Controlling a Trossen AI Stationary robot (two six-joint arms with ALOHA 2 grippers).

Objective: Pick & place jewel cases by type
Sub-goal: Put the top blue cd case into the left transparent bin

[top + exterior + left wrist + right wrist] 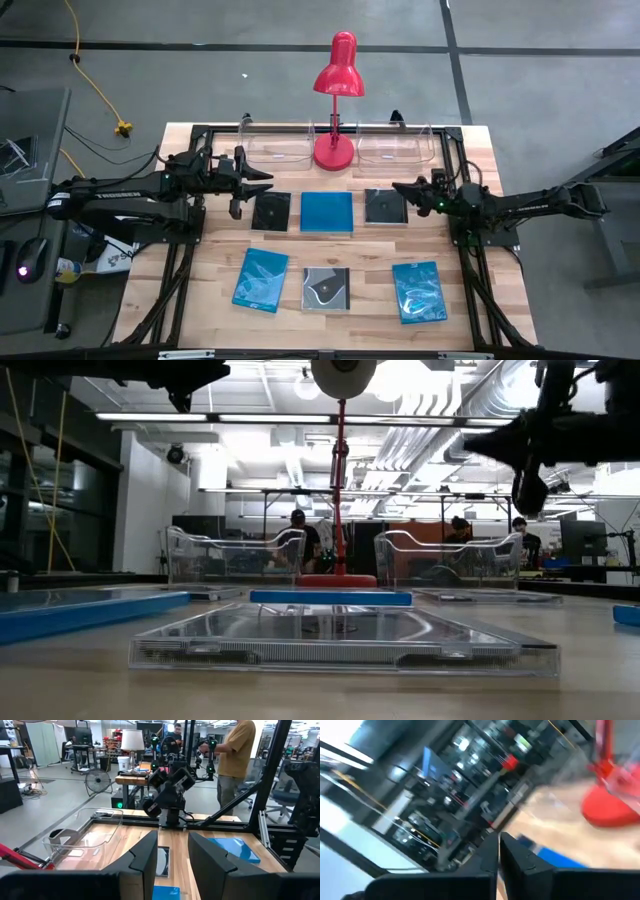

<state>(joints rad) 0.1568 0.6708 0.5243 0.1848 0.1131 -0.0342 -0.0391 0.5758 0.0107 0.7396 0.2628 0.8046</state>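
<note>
1. Six jewel cases lie flat on the tabletop (200, 300) in two rows: black case (271, 212), plain blue case (327, 212), dark case (384, 206); patterned blue case (261, 279), swirl case (326, 289), second patterned blue case (418, 291).
2. Left end effector (262, 182): fingers partly spread, empty, raised beside the black case.
3. Right end effector (397, 188): fingers pressed together, empty, raised at the dark case's edge.

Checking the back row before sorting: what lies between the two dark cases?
In the high view, the plain blue case lies between the left dark case and the right dark case.

no readable text, arm lettering seemingly illegible
</note>
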